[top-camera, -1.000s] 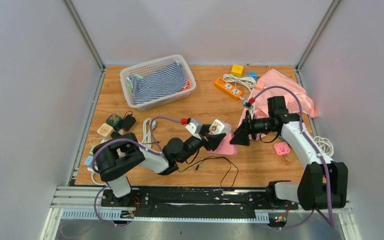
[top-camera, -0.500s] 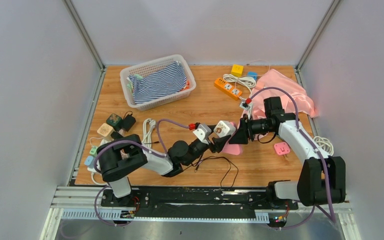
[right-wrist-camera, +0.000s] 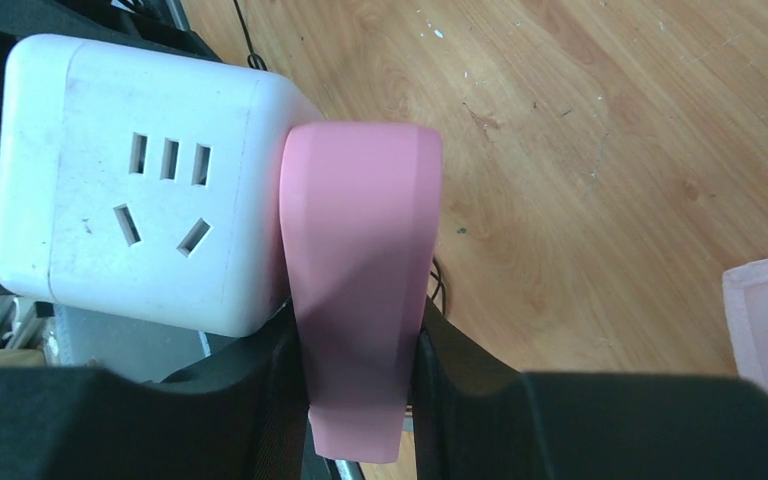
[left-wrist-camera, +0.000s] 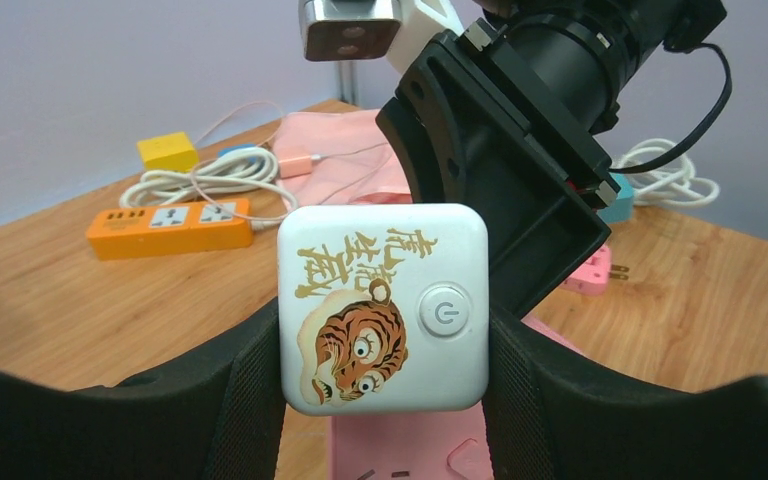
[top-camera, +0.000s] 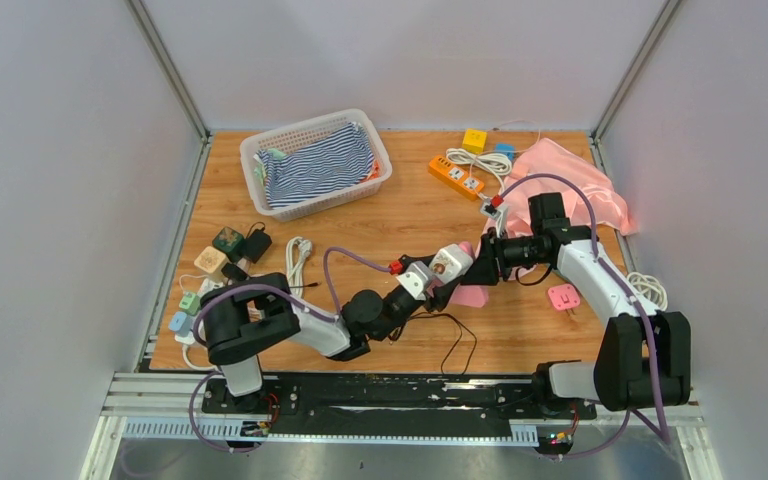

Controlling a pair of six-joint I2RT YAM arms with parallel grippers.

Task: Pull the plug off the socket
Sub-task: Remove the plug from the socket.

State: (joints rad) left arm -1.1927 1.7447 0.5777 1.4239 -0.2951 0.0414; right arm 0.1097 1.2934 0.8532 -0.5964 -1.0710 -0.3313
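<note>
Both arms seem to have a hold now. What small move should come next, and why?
Probably the right gripper should draw the pink plug straight away from the white socket cube, while the left gripper holds that cube steady. The right fingers flank the plug, which sits against the cube's side.

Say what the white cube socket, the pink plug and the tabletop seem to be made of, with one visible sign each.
White cube socket: probably hard moulded plastic, smooth, slightly glossy; rounded corners, cut slots.
Pink plug: likely plastic too, matte; even colour, soft highlights.
Tabletop: wood or wood-look laminate; grain lines and small knots show.
</note>
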